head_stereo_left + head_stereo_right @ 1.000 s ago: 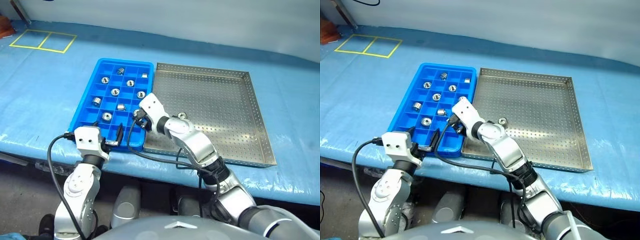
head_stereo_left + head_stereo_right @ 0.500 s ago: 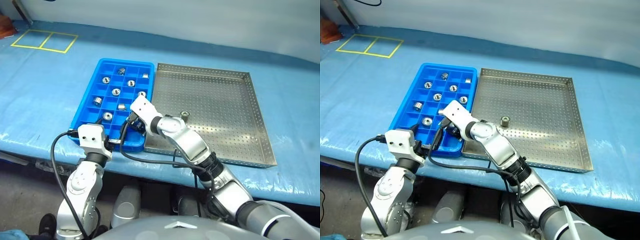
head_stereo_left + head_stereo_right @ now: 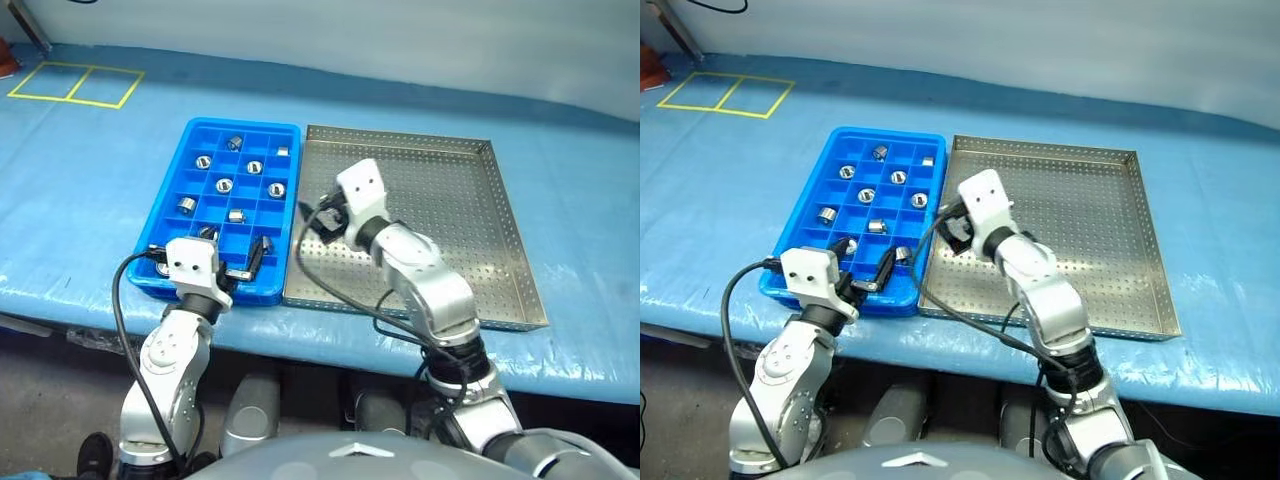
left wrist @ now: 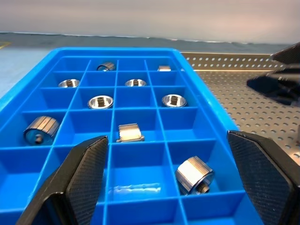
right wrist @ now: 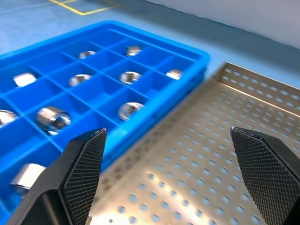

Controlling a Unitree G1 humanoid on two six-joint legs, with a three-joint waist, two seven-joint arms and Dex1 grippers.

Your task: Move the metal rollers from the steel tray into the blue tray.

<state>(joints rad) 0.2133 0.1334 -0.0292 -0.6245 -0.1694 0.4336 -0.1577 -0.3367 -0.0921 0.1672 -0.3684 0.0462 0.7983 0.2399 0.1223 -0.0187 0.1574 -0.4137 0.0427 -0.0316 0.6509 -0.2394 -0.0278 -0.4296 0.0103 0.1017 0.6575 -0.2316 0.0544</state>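
Observation:
The blue tray (image 3: 173, 237) lies on the left, and several metal rollers (image 3: 224, 185) sit in its compartments. One roller (image 4: 194, 174) lies in a near compartment by the right wall. The steel tray (image 3: 470, 215) sits against the blue tray's right side, and my right arm covers part of its floor. My right gripper (image 3: 322, 224) hangs open and empty over the steel tray's left part; in its wrist view (image 5: 167, 136) it looks across the seam between the trays. My left gripper (image 3: 211, 250) stands open at the blue tray's near edge, its fingers (image 4: 82, 173) spread wide with nothing between them.
Both trays rest on a blue-covered table (image 3: 90, 200) whose near edge runs just below them. Yellow tape rectangles (image 3: 75, 84) mark the far left corner. Black cables (image 3: 330, 295) loop from both wrists over the near edge.
My right gripper has swung right, from the blue tray's near right corner to over the steel tray, and opened wide. A roller now lies in that near compartment. The view shifted slightly.

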